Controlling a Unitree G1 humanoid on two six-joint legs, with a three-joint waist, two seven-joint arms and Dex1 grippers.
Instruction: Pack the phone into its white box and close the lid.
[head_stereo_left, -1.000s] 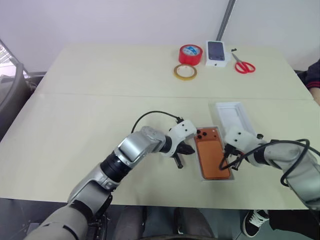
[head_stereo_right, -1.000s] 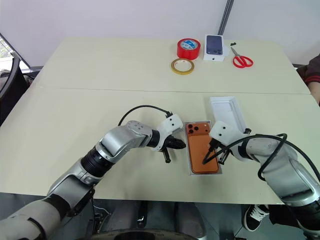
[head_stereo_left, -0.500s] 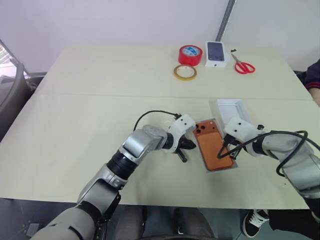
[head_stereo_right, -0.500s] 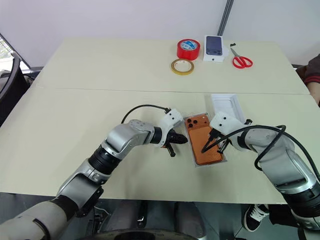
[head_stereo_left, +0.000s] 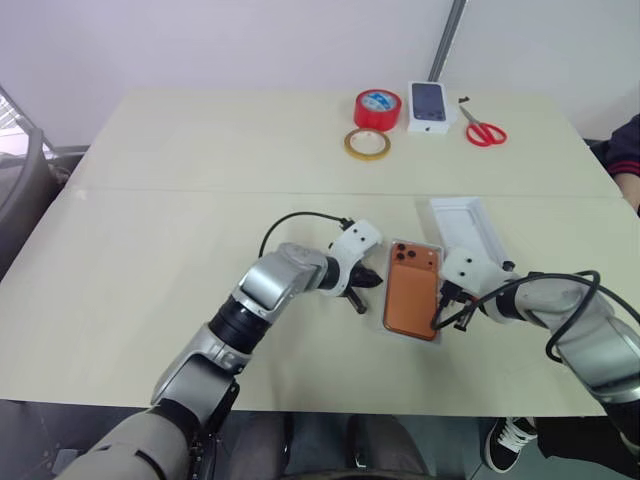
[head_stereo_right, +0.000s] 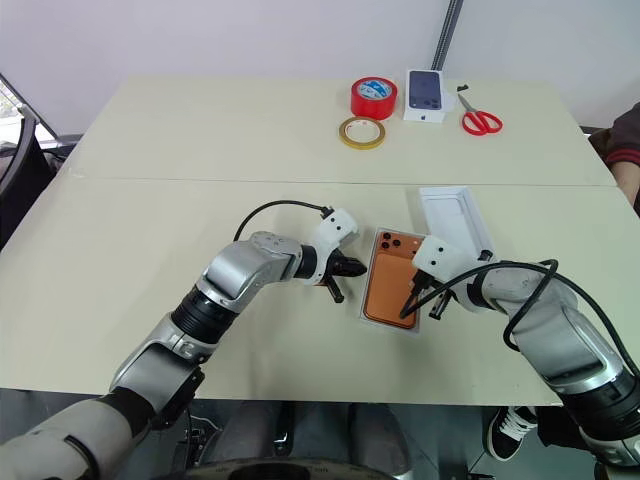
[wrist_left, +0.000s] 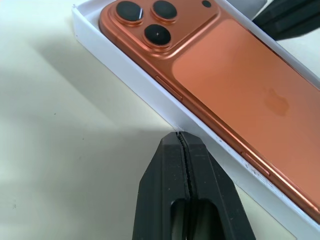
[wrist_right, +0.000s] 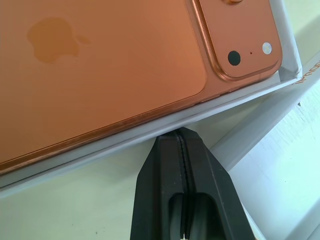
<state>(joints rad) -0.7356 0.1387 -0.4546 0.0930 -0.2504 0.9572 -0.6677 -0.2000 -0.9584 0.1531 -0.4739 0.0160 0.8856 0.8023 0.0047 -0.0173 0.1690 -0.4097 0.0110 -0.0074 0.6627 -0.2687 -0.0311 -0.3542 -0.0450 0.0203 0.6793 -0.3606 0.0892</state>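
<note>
Since a second ago the shallow white box with the phone in it has swung on the bench: its near end has gone toward the robot's left, so it now lies slanted between the two hands, where it earlier lay slanted the other way.

The broad pale cream bench (head_stereo_left: 200, 200) carries everything. On it, just beyond the right arm, lies the plain white shallow lid (head_stereo_left: 468, 226), open side up and apart from the box. The white box (wrist_left: 125, 75), a low white-walled tray, holds the flat copper-orange phone (head_stereo_left: 412, 300), back up and lying flat inside the walls, its three-lens cluster at the far end.

The left hand (head_stereo_left: 362, 296) has its two black fingers pressed tight together, holding nothing, the tips right at the outside of the box's long wall on the robot's left. The right hand (head_stereo_left: 446, 318) is likewise closed on nothing, its tips at the opposite long wall, near the lid's edge.

At the far edge of the bench, well apart, sit a red tape roll (head_stereo_left: 377, 107), a small white carton printed with a dark phone (head_stereo_left: 429, 107), a tan tape ring (head_stereo_left: 367, 144) and red-handled scissors (head_stereo_left: 484, 130).
</note>
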